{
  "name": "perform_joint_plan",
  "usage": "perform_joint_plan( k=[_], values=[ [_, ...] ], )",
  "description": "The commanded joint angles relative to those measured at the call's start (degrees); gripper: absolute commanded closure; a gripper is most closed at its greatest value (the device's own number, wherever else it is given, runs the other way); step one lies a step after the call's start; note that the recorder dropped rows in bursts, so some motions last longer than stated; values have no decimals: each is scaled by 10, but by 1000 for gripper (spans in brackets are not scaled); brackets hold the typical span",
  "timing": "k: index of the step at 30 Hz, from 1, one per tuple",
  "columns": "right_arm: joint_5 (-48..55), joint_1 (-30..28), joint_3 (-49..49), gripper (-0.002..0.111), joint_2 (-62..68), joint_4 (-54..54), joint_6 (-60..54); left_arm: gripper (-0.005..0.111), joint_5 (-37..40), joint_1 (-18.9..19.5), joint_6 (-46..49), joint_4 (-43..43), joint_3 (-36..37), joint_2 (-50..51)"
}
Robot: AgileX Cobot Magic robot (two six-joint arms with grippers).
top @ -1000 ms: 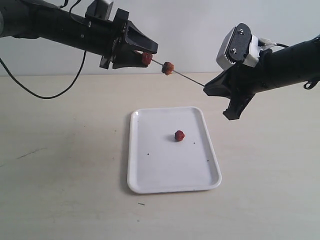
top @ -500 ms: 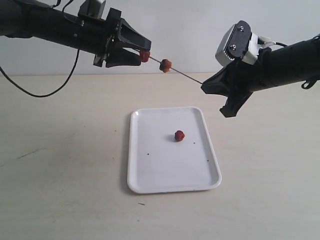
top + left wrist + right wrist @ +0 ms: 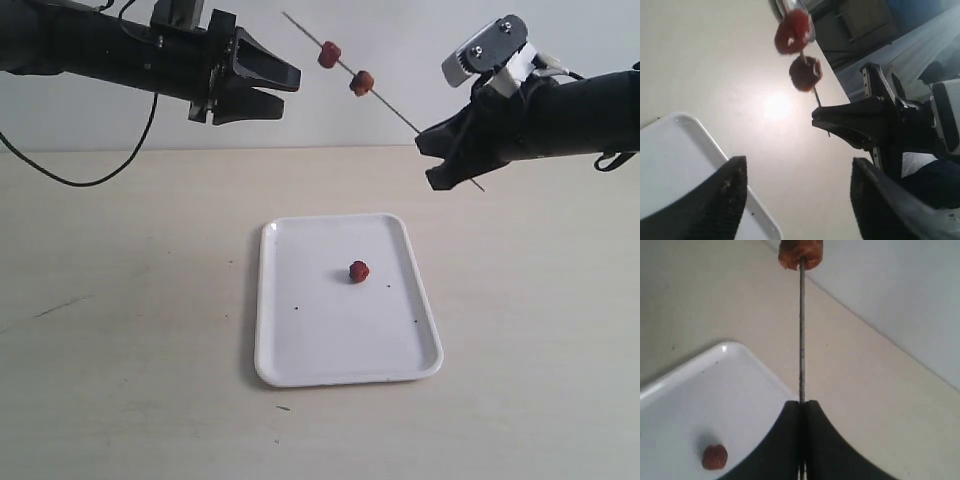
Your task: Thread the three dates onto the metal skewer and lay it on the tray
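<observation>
right tool (image 3: 432,165) pinches the metal skewer (image 3: 395,110) near its lower end, black jaws pressed flat together on the thin grey rod. we see the rod slanting up above the pale bench (image 3: 120,300), well clear of the tray (image 3: 320,330), with an upper date (image 3: 329,53) and a lower date (image 3: 362,83) threaded near its tip, apart from each other. left tool (image 3: 288,90) hangs beside that tip with jaws spread wide, touching nothing. a black cable (image 3: 60,178) droops behind it. the third date (image 3: 358,271), wrinkled and red-brown, lies loose near the middle of the white, low-rimmed, round-cornered tray. only the right wrist view shows the jaws meeting on the rod; the exterior view and the left wrist view show the left tool's fingers (image 3: 725,200).
</observation>
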Motion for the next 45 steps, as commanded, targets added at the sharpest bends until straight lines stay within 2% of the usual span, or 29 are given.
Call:
perform_joint_plan(
  k=[1, 6, 8, 12, 15, 19, 20, 26, 29, 32, 35, 41, 45],
  values=[
    [27, 1, 0, 108, -6, 97, -1, 48, 0, 1, 26, 9, -3, -3],
    [104, 1, 0, 108, -10, 97, -2, 61, 0, 1, 28, 66, -3, -3],
    [102, 1, 0, 108, -21, 97, 5, 65, 0, 1, 27, 89, -3, -3],
    [23, 1, 0, 108, -45, 97, 61, 63, 0, -6, 27, 127, -3, -3],
    [-54, 1, 0, 108, -61, 50, 135, 55, 0, -23, 27, 157, -3, -3],
    [-93, 1, 0, 108, -69, -46, 223, 51, 0, -65, -12, 215, -3, -3],
    [-92, 1, 0, 108, -69, -64, 243, 51, -20, -79, -29, 241, -3, -3],
    [-92, 0, 0, 108, -69, -93, 275, 51, -122, -180, -128, 467, -3, -3],
    [-93, 0, 0, 108, -69, -111, 288, 51, -143, -223, -134, 574, -3, -3],
    [-93, 0, 0, 108, -69, -125, 296, 51, -156, -257, -84, 666, -3, -3],
    [-91, 0, 0, 108, -69, -131, 296, 51, -163, -283, 6, 715, -3, -3],
    [-91, 0, 0, 108, -69, -144, 296, 51, -172, -294, 224, 715, -3, -3],
    [-93, 0, 0, 108, -69, -156, 296, 51, -173, -294, 320, 703, -3, 1]
  ],
)
